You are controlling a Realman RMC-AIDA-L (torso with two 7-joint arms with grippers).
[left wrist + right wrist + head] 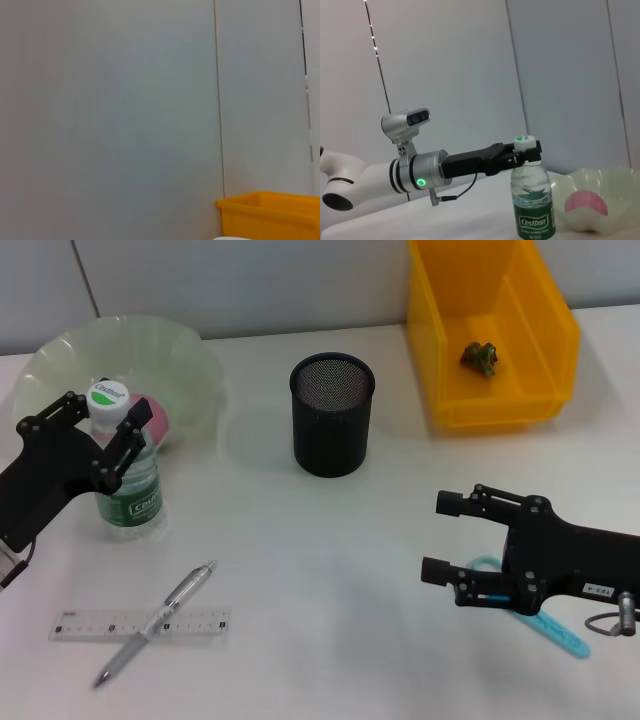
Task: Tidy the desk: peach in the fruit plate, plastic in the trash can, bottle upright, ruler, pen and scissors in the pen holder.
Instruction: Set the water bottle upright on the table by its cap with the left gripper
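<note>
A clear bottle (131, 483) with a green label and a white cap stands upright on the table in front of the pale green fruit plate (60, 355). My left gripper (104, 412) is at cap height with its fingers to either side of the neck, closed on it. A pink peach (157, 416) lies in the plate. The right wrist view shows the bottle (535, 210), the left gripper (522, 154), the plate (615, 182) and the peach (585, 202). My right gripper (440, 536) is open and empty, high over the blue-handled scissors (548, 628). A clear ruler (95, 625) and a silver pen (165, 612) lie crossed at the front left.
The black mesh pen holder (332, 415) stands mid-table. A yellow bin (545, 325) at the back right holds a green crumpled piece of plastic (482, 357). The left wrist view shows only the wall and the bin's rim (270, 205).
</note>
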